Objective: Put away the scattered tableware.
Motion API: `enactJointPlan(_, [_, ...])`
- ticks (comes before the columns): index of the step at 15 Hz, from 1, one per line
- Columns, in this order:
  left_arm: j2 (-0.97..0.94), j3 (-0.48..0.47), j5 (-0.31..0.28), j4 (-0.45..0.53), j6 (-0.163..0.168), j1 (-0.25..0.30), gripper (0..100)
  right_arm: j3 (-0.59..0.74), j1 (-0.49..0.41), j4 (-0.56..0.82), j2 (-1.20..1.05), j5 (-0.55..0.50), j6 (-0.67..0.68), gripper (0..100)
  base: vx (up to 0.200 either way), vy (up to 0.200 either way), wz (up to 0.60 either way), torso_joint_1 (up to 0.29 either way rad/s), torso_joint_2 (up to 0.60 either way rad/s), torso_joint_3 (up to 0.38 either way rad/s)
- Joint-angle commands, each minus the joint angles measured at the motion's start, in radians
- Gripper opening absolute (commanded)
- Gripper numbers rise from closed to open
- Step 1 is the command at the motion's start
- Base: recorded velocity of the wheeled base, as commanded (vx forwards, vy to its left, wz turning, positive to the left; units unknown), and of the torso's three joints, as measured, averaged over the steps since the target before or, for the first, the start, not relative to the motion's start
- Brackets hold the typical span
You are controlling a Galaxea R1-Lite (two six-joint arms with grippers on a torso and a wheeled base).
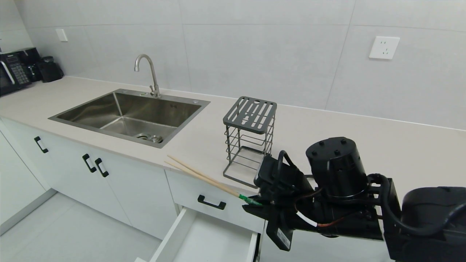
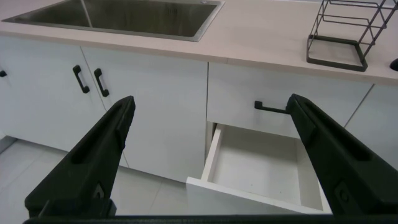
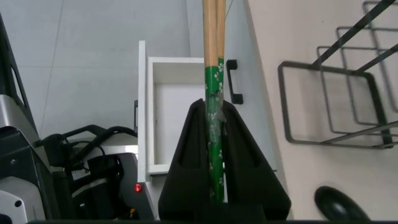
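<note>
A pair of wooden chopsticks with green ends lies in the air over the counter's front edge, pointing left toward the sink. My right gripper is shut on their green ends. Below, a white drawer stands pulled out and looks empty inside. My left gripper is open, its two black fingers spread wide in front of the cabinets and the open drawer, holding nothing.
A dark wire rack stands on the pale counter right behind the chopsticks. A steel sink with a tap is at the left. Black appliances sit far left. Cabinet handles project below.
</note>
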Motion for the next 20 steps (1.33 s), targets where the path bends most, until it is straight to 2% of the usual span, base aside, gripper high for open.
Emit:
enactJointPlan(1, [0.002,0.0,0.0,0.0,0.0,-0.001,100,0.024,0.0,-0.013,0.001,0.002,-0.001,0,0.0,0.0,0.0,-0.227,0.47,0.237])
enactJointPlan(10, [0.002,0.0,0.0,0.0,0.0,-0.001,100,0.047,0.0,-0.017,0.0,-0.001,-0.002,0,0.0,0.0,0.0,-0.248,0.51,0.267])
enactJointPlan(13, [0.002,0.0,0.0,0.001,0.0,-0.001,100,0.047,0.031,-0.015,0.02,-0.007,-0.005,0,0.0,0.0,0.0,-0.233,0.49,0.251])
enactJointPlan(16, [0.002,0.0,0.0,0.0,-0.001,0.001,100,0.007,0.051,-0.015,0.101,-0.013,-0.004,0,0.0,0.0,0.0,-0.232,0.48,0.253])
enactJointPlan(20, [0.002,0.0,0.0,0.001,0.0,0.001,100,-0.113,0.06,-0.007,0.219,-0.121,0.009,0,0.0,0.0,0.0,-0.22,0.47,0.244])
